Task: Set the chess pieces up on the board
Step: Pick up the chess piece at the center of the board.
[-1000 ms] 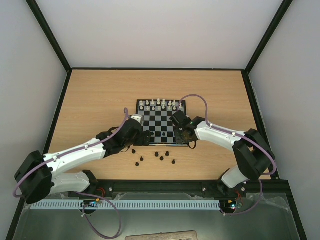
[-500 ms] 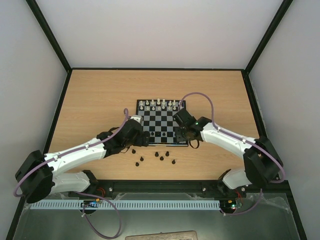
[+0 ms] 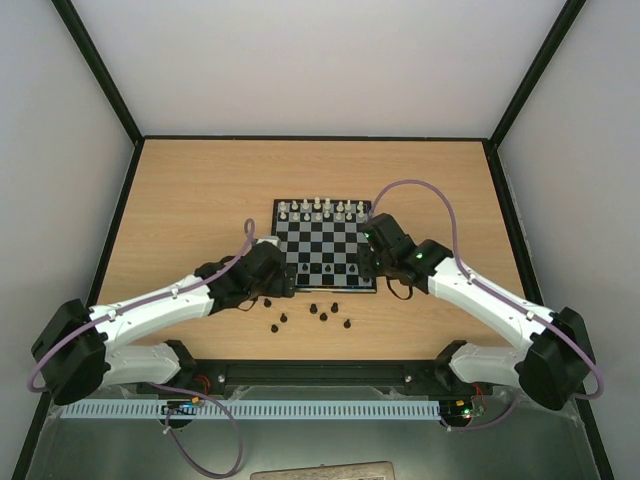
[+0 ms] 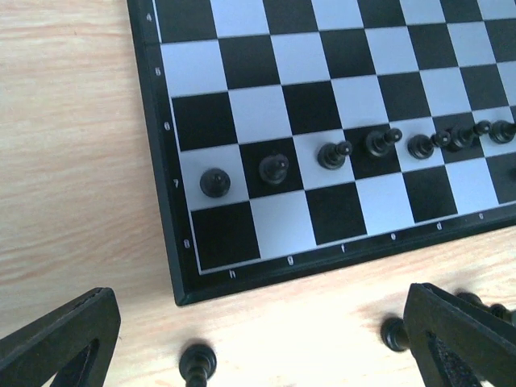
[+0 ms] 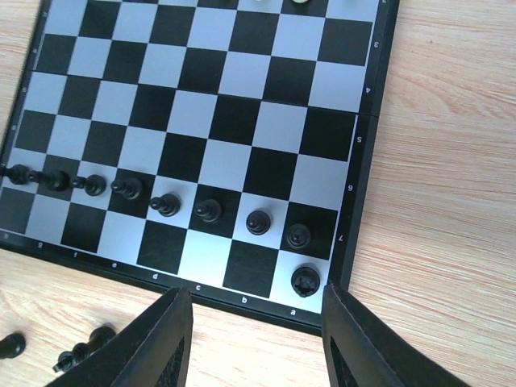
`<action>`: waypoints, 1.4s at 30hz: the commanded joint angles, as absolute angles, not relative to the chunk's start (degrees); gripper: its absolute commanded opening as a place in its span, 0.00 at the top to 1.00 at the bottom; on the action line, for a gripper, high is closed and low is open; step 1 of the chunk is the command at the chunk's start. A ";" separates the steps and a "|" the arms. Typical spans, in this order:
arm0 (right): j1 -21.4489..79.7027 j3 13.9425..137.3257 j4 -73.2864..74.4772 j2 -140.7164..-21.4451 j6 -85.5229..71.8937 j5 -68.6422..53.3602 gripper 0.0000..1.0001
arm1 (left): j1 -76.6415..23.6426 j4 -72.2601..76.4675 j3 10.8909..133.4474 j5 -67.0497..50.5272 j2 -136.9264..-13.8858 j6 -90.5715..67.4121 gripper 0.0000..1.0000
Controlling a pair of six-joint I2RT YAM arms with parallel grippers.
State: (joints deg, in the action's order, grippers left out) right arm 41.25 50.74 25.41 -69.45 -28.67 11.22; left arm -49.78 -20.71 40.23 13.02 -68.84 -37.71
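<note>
Rightward our right gripper (image 5: pixel 256 322) has swung, spread and empty; the loose tiny black chess pieces (image 3: pixel 323 316) off the near edge of the chequered black-and-white board (image 3: pixel 322 243) lie nearest our left gripper (image 4: pixel 258 322), spread empty too.

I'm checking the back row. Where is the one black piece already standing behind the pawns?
In the right wrist view, that piece stands on the board at its lower right corner square, just behind the end pawn.

White arms (image 3: pixel 150 306); black joints (image 3: pixel 70 356); lilac cables (image 3: pixel 410 182).
</note>
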 commanded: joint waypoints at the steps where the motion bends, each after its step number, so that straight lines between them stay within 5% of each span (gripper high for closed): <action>1: 41.12 49.58 26.10 -67.03 -27.89 9.18 0.55 | -51.94 -27.50 42.54 11.60 -68.31 -41.72 0.01; 16: 41.06 48.69 24.50 -63.91 -26.98 3.10 0.55 | -62.27 -41.19 40.75 9.24 -61.48 -52.14 0.02; 31: 41.09 48.49 24.27 -63.75 -26.81 2.08 0.55 | -69.70 -34.60 39.13 15.46 -75.13 -55.30 0.59; 42: 41.08 48.15 24.13 -63.46 -26.81 2.12 0.55 | -69.53 -32.84 39.19 15.35 -78.27 -54.10 0.65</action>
